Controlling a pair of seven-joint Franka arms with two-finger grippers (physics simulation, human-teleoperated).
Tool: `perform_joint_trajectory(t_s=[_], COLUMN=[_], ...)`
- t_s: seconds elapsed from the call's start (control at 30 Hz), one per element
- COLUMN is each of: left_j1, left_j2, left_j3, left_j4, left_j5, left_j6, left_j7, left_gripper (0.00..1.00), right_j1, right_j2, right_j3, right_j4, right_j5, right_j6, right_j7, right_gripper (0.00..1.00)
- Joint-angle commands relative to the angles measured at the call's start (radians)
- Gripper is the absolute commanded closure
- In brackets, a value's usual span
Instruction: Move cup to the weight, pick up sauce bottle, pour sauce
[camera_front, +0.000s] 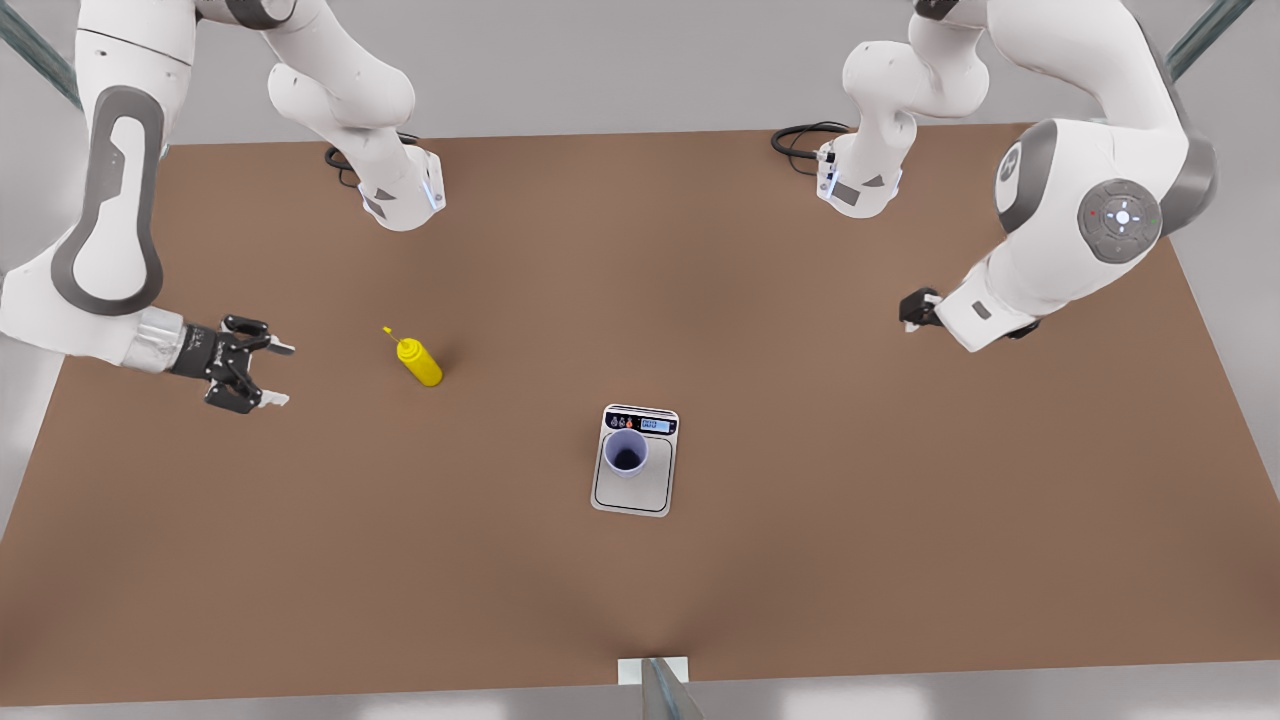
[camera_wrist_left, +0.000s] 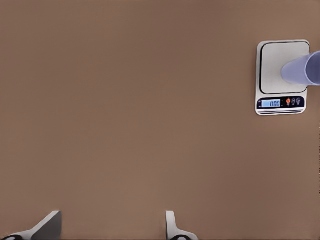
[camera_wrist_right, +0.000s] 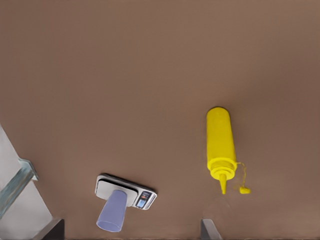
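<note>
Right gripper (camera_front: 268, 374) out low at the front view's left, fingers spread (nothing between them); left gripper (camera_front: 915, 310) opposite, likewise parted.

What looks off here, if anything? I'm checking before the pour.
Nothing is spilled or damaged. The cup stands upright on the weight but off-centre, near the display end. The sauce bottle sits on the table near the open right gripper; the open left gripper waits at the front view's right.
</note>
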Motion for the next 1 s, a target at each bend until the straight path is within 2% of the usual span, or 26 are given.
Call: perform_joint_trajectory(t_s=[0.0,0.1,0.13,0.27,0.4,0.53,0.97], left_j1=[0.001,0.001,0.001,0.0,-0.003,-0.003,-0.008], left_j2=[-0.002,-0.003,0.049,0.059,0.055,0.058,0.059], left_j3=[0.001,0.01,0.012,0.001,-0.004,-0.002,-0.004], left_j4=[0.0,0.005,0.002,0.004,0.005,0.005,0.005], left_j5=[-0.028,-0.031,-0.024,-0.052,-0.08,-0.08,-0.084], left_j6=[-0.001,-0.013,-0.015,-0.009,-0.016,-0.015,-0.015], left_j7=[0.002,-0.004,-0.004,0.016,0.008,0.008,-0.001], left_gripper=[0.0,0.0,0.0,0.0,0.0,0.0,0.0], right_j1=[-0.031,-0.131,-0.14,-0.145,-0.138,-0.141,-0.223], right_j2=[0.004,0.127,0.15,0.129,0.06,0.051,0.107], right_j3=[0.0,0.004,0.006,0.046,0.05,0.05,0.049], right_j4=[0.0,0.006,0.001,-0.15,-0.292,-0.413,-0.493], right_j5=[0.008,0.135,0.148,0.299,0.392,0.52,0.517], right_j6=[-0.004,-0.083,-0.142,-0.13,-0.112,-0.1,-0.141], right_j7=[0.0,-0.014,-0.064,-0.155,-0.19,-0.382,-0.508], right_gripper=[0.0,0.0,0.0,0.0,0.0,0.0,0.0])
